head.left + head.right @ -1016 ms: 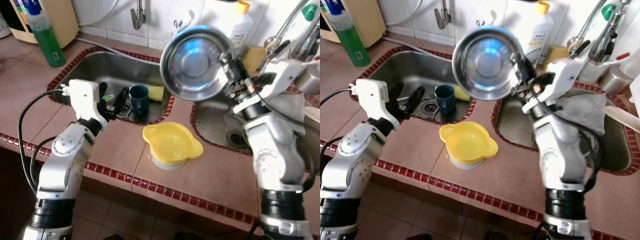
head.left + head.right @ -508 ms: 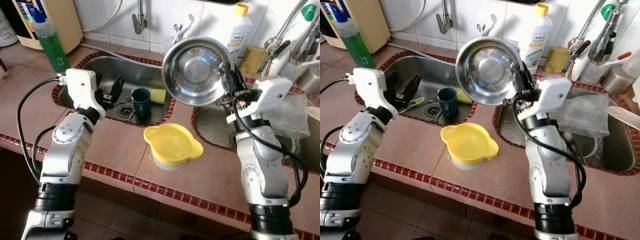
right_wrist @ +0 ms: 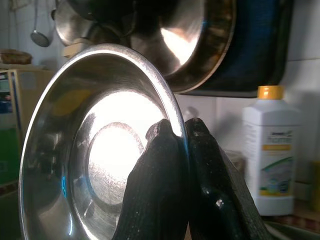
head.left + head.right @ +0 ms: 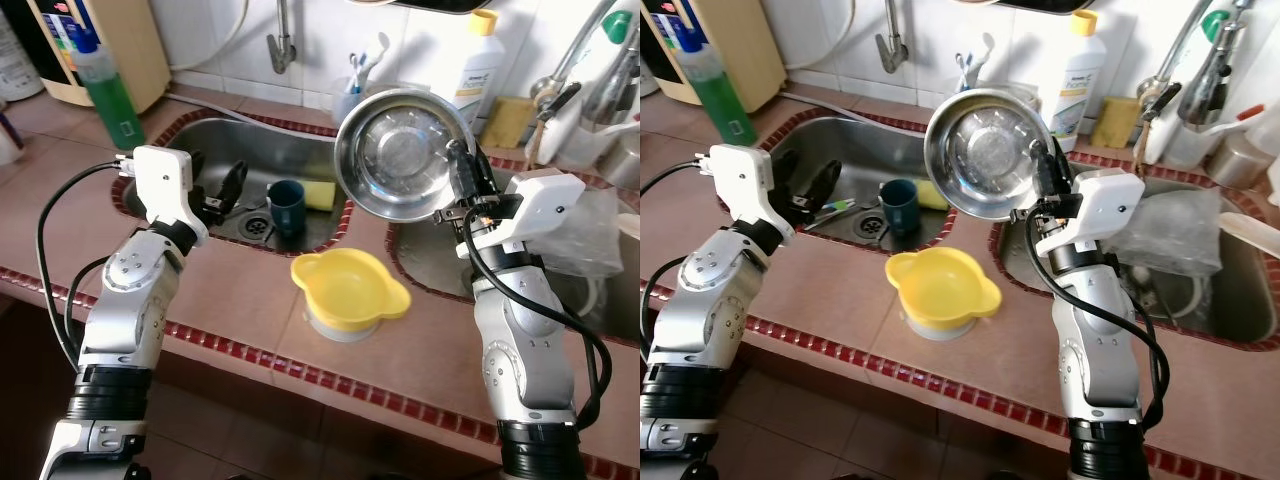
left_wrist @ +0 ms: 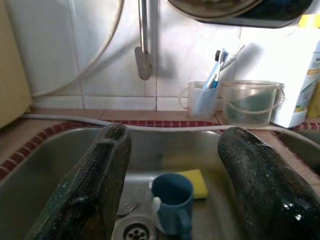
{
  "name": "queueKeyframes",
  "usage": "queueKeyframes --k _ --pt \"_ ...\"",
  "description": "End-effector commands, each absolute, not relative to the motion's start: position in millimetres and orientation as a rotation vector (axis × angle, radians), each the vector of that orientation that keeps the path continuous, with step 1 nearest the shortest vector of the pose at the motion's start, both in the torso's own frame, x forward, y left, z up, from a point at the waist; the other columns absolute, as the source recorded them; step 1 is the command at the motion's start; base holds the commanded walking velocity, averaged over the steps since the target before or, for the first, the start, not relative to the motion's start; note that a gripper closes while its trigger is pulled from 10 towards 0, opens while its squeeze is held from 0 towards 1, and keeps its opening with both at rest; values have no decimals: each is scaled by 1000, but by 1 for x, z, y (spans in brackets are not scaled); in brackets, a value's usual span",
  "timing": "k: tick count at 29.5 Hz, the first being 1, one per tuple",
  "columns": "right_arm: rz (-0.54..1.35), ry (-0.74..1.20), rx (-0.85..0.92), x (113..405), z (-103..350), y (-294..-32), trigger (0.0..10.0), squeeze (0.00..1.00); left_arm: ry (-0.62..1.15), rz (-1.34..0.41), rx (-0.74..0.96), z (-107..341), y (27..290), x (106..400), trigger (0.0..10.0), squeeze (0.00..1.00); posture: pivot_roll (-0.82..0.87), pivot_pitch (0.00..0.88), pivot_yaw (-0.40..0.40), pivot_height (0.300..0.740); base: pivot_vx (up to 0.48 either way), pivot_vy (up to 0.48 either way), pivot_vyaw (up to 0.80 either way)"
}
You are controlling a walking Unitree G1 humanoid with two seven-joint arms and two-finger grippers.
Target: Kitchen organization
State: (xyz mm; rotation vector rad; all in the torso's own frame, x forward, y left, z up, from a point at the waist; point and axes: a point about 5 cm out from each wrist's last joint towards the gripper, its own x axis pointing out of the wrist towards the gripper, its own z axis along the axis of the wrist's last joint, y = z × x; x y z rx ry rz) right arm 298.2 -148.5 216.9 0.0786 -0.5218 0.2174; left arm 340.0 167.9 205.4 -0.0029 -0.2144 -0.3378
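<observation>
Right gripper (image 4: 1048, 178) clamped on the rim of a steel bowl (image 4: 985, 152), 1 finger inside the rim and 1 outside, fingers (image 3: 165, 200) pressed close together in the right wrist view. Bowl held up on edge above the tiled tabletop (image 4: 830, 290), hollow side facing the camera, over the strip between the 2 sinks, left of and slightly above the gripper that pinches its right edge. Directly nearer than the bowl, on the tabletop: a yellow bowl (image 4: 942, 288) with 2 small handles, resting on a pale base, apart from the steel bowl. Left gripper (image 4: 812, 192) parted wide, holding nothing, poised at the near-left edge of the left sink (image 4: 845, 150). Between and beyond its 2 fingers (image 5: 95, 185) in the left wrist view: a dark blue mug (image 5: 172, 202) standing upright by the drain, a yellow sponge (image 5: 193, 182) just behind it, touching or nearly so. Mug well apart from the left gripper, farther right in the basin. A toothbrush-like item lying on the sink floor near that gripper's fingers. On the far ledge: a cup of toothbrushes (image 5: 202, 97), a clear tub (image 5: 250, 102), a white bottle with yellow cap (image 4: 1077, 65). Green bottle (image 4: 710, 80) at far left. Crumpled clear plastic (image 4: 1180, 230) in the right sink (image 4: 1220, 320).
</observation>
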Motion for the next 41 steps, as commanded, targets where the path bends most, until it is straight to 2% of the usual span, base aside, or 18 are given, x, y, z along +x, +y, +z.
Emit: queueKeyframes --k 1,28,41 --pt "240 -558 78 295 223 -141 10000 0 -206 -330 20 203 172 339 10000 0 -112 77 43 740 0 371 0" --pt "251 -548 80 291 219 -135 10000 0 -206 -384 30 201 164 341 10000 0 -125 59 45 740 0 321 0" --pt "254 -530 78 289 215 -135 10000 0 -189 -466 75 199 157 337 10000 0 -123 69 46 740 20 0 0"
